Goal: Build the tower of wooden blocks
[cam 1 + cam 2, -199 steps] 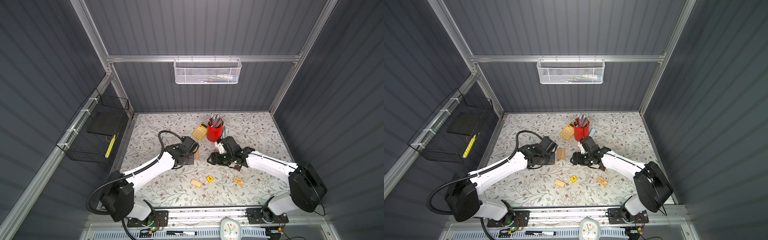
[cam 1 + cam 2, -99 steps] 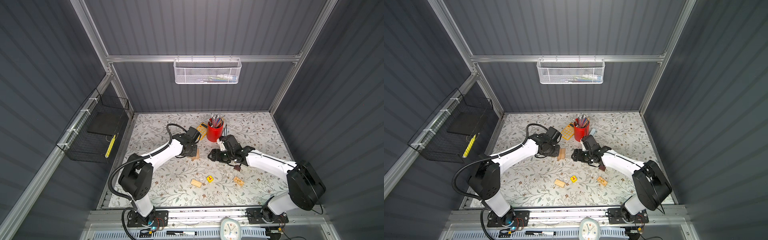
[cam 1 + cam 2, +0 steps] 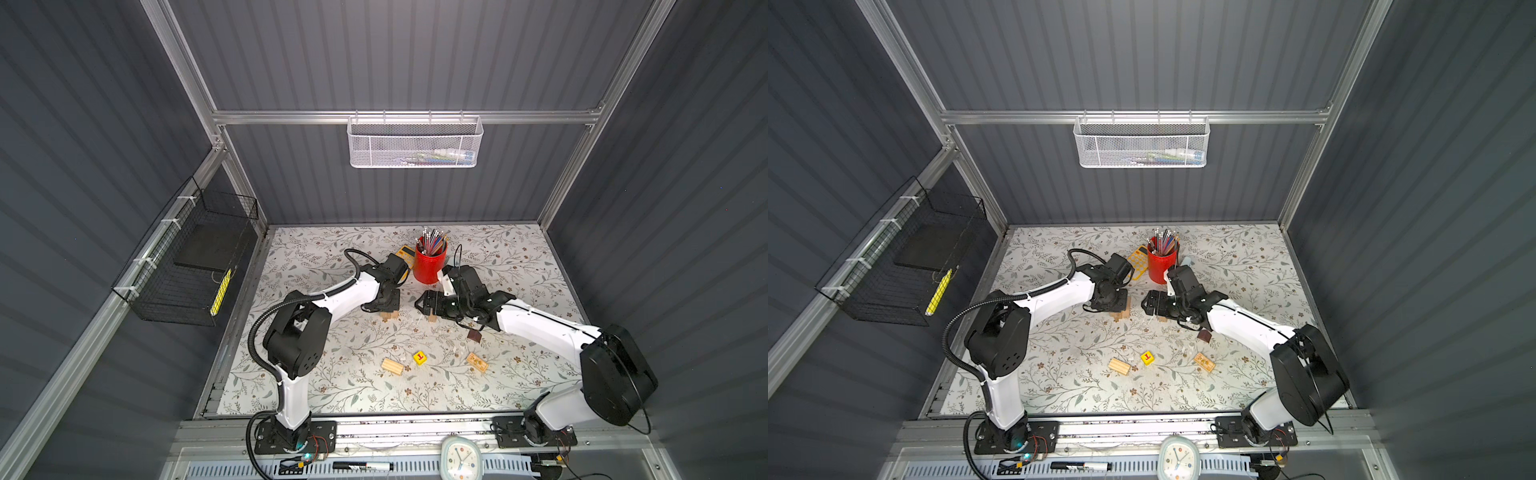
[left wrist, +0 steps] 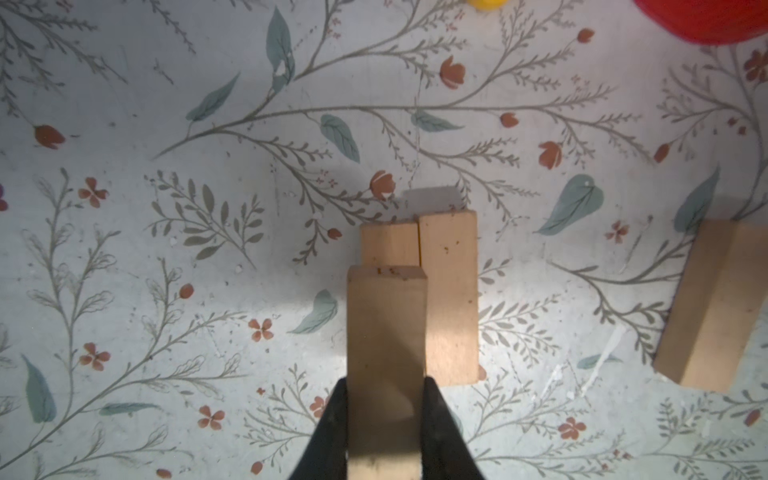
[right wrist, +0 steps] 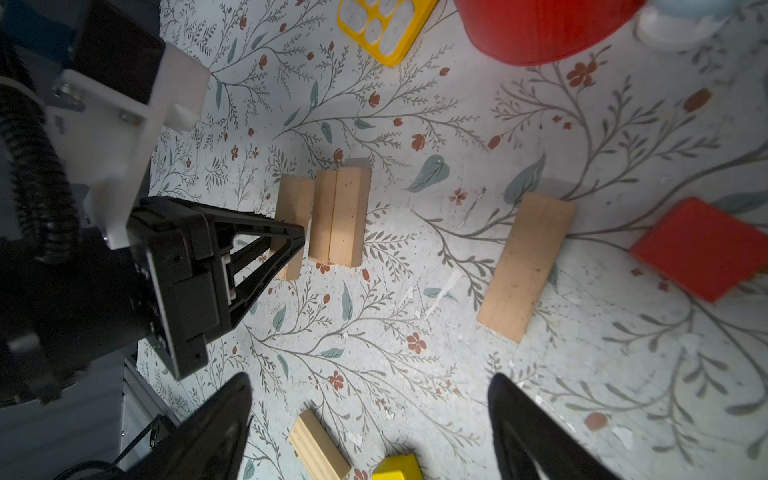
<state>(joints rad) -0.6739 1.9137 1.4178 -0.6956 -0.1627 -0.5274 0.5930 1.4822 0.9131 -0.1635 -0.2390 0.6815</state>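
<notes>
Step now: adding a 3rd block to the tower base. L tool (image 4: pixel 384 384) is pinched tight on a pale block (image 4: pixel 386 324). It holds it just over the two base blocks (image 4: pixel 451 291), which lie side by side near the desk's middle, a bit twd the back edge. Can't tell if it touches them yet. R tool (image 5: pixel 370 415) is wide open w/ nothing in it, near a loose block (image 5: pixel 525 266) & the red cube (image 5: pixel 702 247). Next, I think: lower the block flat onto the pair, then let go slowly so nothing slides.
</notes>
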